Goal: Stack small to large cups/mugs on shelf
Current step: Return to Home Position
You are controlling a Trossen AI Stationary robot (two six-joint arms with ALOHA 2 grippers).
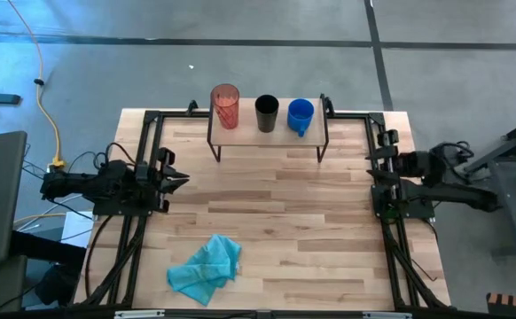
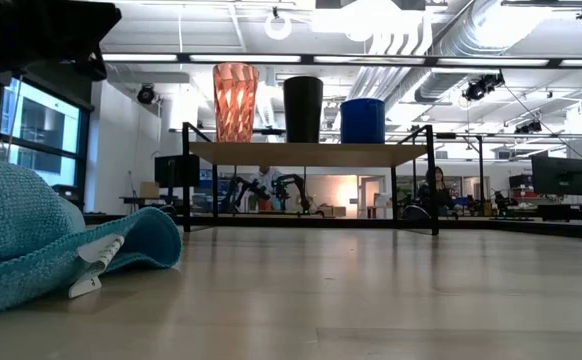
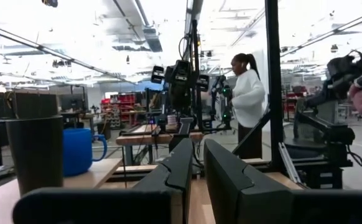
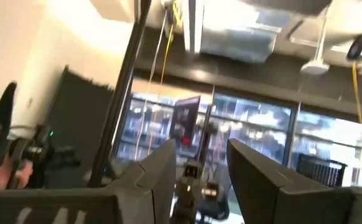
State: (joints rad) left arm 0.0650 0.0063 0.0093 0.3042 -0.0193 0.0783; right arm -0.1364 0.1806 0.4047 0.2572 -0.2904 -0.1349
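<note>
Three vessels stand upright in a row on the shelf (image 1: pixel 267 140) at the table's far edge: the red ribbed tumbler (image 1: pixel 225 106) on the left, the black cup (image 1: pixel 266 113) in the middle, the blue mug (image 1: pixel 300 116) on the right. The low view shows the tumbler (image 2: pixel 235 102), black cup (image 2: pixel 303 109) and mug (image 2: pixel 362 120) resting by their bases on the board (image 2: pixel 311 153). My left gripper (image 1: pixel 180 180) waits at the table's left edge, its fingers a narrow gap apart (image 3: pixel 198 146). My right gripper (image 1: pixel 371 173) waits at the right edge, open (image 4: pixel 199 149).
A crumpled teal cloth (image 1: pixel 207 268) lies near the table's near edge, left of centre, and fills the low view's left side (image 2: pixel 31 235). The shelf stands on thin black legs (image 1: pixel 215 152). A person (image 3: pixel 248 99) stands in the room beyond the table.
</note>
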